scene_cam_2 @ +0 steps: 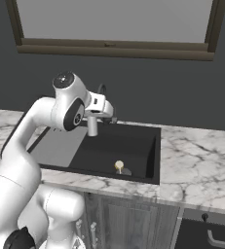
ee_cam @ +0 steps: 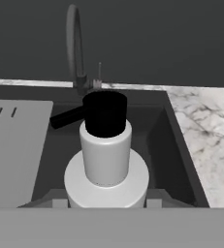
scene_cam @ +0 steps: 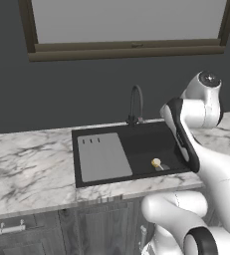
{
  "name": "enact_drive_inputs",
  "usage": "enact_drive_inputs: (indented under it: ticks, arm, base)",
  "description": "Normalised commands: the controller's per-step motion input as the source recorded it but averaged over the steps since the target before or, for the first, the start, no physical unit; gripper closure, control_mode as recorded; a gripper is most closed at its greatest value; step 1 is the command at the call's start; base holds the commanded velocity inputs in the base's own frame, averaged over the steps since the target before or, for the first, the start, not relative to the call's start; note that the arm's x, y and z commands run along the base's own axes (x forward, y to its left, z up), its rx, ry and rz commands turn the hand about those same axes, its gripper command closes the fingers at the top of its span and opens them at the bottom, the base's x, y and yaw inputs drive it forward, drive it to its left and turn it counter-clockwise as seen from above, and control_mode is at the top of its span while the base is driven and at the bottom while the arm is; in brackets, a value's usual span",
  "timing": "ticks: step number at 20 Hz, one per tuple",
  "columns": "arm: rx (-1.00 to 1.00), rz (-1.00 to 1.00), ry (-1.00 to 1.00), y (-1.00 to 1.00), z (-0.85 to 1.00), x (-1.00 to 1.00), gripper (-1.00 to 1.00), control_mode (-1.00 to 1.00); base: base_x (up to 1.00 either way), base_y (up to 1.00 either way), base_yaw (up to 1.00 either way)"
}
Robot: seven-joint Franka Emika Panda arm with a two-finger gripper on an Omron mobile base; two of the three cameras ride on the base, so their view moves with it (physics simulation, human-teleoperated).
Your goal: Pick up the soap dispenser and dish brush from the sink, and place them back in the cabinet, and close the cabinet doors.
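gripper [scene_cam_2: 92, 120] clamped on the soap dispenser [scene_cam_2: 92, 126], lifted above the sink [scene_cam_2: 154, 151], dish brush [scene_cam_2: 119, 167] lay in the basin

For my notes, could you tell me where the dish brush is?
The dish brush lies on the sink floor near its front wall, right of the grey drainboard.

The sink [scene_cam: 146, 149] looks matt black, its drainboard [scene_cam: 104, 157] smooth grey; the counter [scene_cam: 32, 169] is veined marble; the soap dispenser [ee_cam: 106, 164] looks like smooth white plastic.
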Motion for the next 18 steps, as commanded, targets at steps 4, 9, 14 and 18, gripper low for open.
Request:
enact_drive_inputs:
  ticks: [4, 9, 14, 18]
  arm:
    - [0.05, 0.00, 0.00, 0.00, 0.11, -0.34, 1.00, -1.00]
    - [0.03, 0.00, 0.00, 0.00, 0.03, -0.35, 1.00, -1.00]
    - [0.00, 0.00, 0.00, 0.00, 0.00, -0.36, 1.00, -1.00]
    - [0.00, 0.00, 0.00, 0.03, 0.00, -0.14, 1.00, 1.00]
  base:
    - [0.00, 0.00, 0.00]
    - [0.00, 0.00, 0.00]
    - [0.00, 0.00, 0.00]
    - [0.00, 0.00, 0.00]
